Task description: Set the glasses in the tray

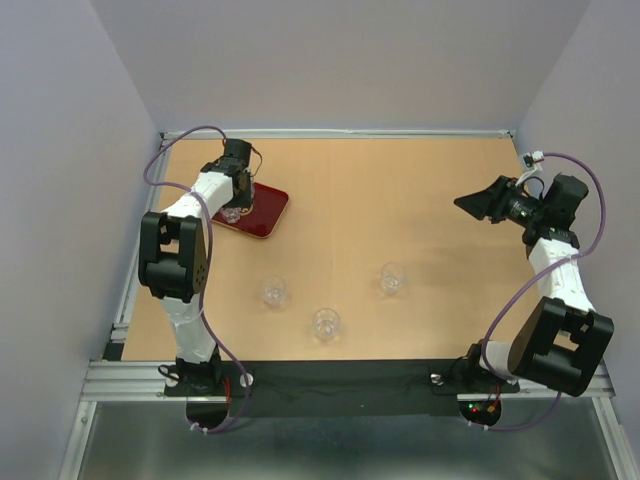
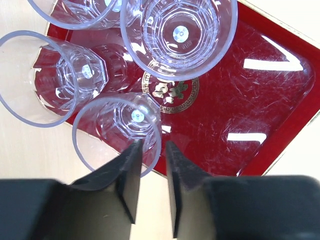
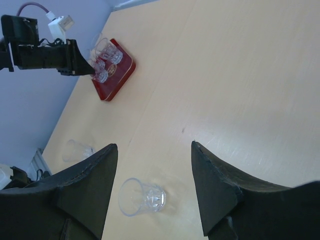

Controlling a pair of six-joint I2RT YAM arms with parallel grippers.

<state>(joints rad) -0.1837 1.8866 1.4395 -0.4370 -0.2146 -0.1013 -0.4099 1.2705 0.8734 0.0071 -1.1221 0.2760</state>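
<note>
Seven glasses (image 2: 179, 35) in all: four stand crowded on one half of the single tray (image 2: 270, 100), far left on the table (image 1: 420, 190), and three stand well apart near its front middle. The left gripper (image 2: 152, 145) hangs over the tray, jaws narrowly parted astride the nearest glass (image 2: 122, 130)'s rim; whether they pinch it I cannot tell. The right gripper (image 3: 153, 147) gapes wide and empty at the right.
</note>
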